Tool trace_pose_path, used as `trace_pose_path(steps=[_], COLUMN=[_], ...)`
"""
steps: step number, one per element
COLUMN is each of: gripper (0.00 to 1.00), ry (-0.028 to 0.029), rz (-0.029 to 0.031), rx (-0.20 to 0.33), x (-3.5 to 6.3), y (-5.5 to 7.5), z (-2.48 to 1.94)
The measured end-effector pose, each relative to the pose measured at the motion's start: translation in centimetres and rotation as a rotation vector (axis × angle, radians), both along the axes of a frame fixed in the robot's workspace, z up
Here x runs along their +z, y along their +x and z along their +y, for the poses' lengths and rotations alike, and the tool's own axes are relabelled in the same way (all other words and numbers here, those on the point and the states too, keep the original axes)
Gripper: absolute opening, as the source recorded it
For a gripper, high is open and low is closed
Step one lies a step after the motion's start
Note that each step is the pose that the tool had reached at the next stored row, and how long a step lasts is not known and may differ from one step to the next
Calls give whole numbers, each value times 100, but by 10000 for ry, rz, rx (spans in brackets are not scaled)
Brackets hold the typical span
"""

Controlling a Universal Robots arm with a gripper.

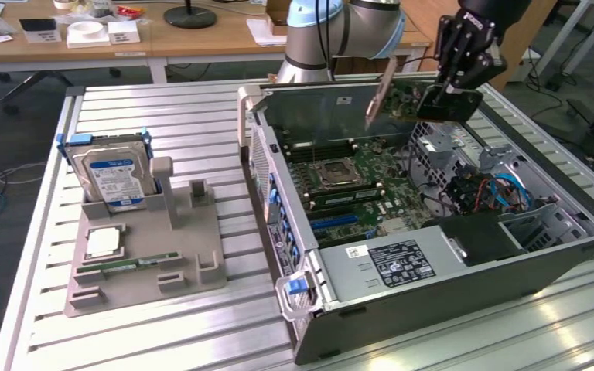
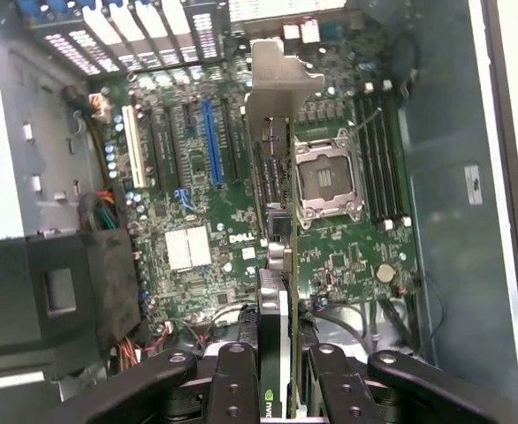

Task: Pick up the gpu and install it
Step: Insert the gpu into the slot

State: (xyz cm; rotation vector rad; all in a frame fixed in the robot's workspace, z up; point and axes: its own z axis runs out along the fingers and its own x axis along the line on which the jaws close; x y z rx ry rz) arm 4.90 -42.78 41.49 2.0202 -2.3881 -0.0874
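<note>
My gripper (image 1: 448, 102) hangs over the far end of the open computer case (image 1: 431, 309), shut on the gpu (image 1: 401, 99). The card is clear of the board, its silver end bracket (image 1: 380, 94) pointing toward the exterior view's left. In the wrist view the gpu (image 2: 278, 177) runs edge-on away from the black fingers (image 2: 232, 384), its bracket (image 2: 281, 79) at the far tip. Below it lies the green motherboard (image 2: 197, 247), and the card hovers between the blue slot (image 2: 210, 141) and the processor socket (image 2: 328, 181).
A grey parts holder (image 1: 142, 278) stands on the slatted table at the exterior view's left, carrying a silver hard drive (image 1: 117, 174), a processor chip (image 1: 103, 241) and a memory stick (image 1: 132, 267). Inside the case are a grey power supply (image 1: 411, 263) and cable bundles (image 1: 483, 193).
</note>
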Motion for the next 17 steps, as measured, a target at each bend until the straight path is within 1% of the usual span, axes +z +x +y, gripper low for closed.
trace_pose_path(steps=[4, 10, 11, 12, 15, 17], gripper=[27, 27, 27, 27, 27, 27], ry=[0, 0, -1, 1, -8, -12], rz=[-2, -2, -14, -72, -323, -472], rx=[470, 481, 494, 512, 551, 574], x=[0, 0, -1, -6, -19, -30], y=[0, 0, 0, -3, -18, -33], z=[0, 0, 0, 1, 0, 0])
